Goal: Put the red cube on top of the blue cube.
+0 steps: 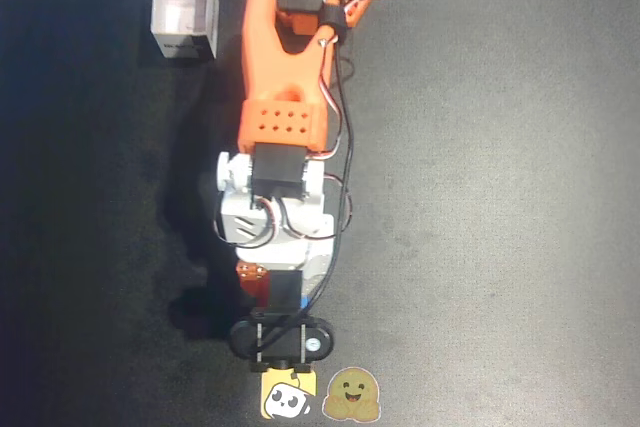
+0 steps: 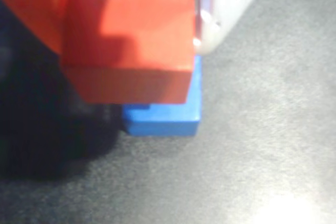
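Note:
In the wrist view the red cube (image 2: 131,35) fills the upper left, between an orange finger (image 2: 31,14) on its left and a white finger (image 2: 226,9) on its right. My gripper (image 2: 131,24) is shut on it. The blue cube (image 2: 168,116) lies directly under it on the mat; only its near and right edges show. The red cube overhangs it to the left. I cannot tell whether the cubes touch. In the overhead view the gripper (image 1: 275,285) is mostly hidden under the wrist and camera mount; only a bit of the orange finger, a bit of the red cube and a blue sliver (image 1: 327,300) show.
A white open box (image 1: 185,15) stands at the top left in the overhead view, well away from the gripper. Two stickers (image 1: 290,399) (image 1: 350,397) lie at the bottom edge just below the wrist. The table is a dark grey mat (image 1: 500,197).

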Controlling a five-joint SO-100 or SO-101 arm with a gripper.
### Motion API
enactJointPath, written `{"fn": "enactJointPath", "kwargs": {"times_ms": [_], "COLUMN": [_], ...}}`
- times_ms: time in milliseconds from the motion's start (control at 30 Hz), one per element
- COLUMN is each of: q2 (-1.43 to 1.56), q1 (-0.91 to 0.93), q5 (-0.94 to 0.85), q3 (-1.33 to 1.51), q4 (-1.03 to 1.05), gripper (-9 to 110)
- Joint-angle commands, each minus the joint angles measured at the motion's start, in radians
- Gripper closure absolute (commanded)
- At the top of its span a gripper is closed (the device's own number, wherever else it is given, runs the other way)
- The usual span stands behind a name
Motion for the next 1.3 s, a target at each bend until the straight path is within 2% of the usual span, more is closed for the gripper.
{"fn": "enactJointPath", "kwargs": {"times_ms": [0,1267], "q2": [0.041,-0.006], "q1": [-0.011,-0.017], "q5": [0.003,0.005], "q3": [-0.046,0.095], "q4": [-0.002,-0.140], "gripper": [95,95]}}
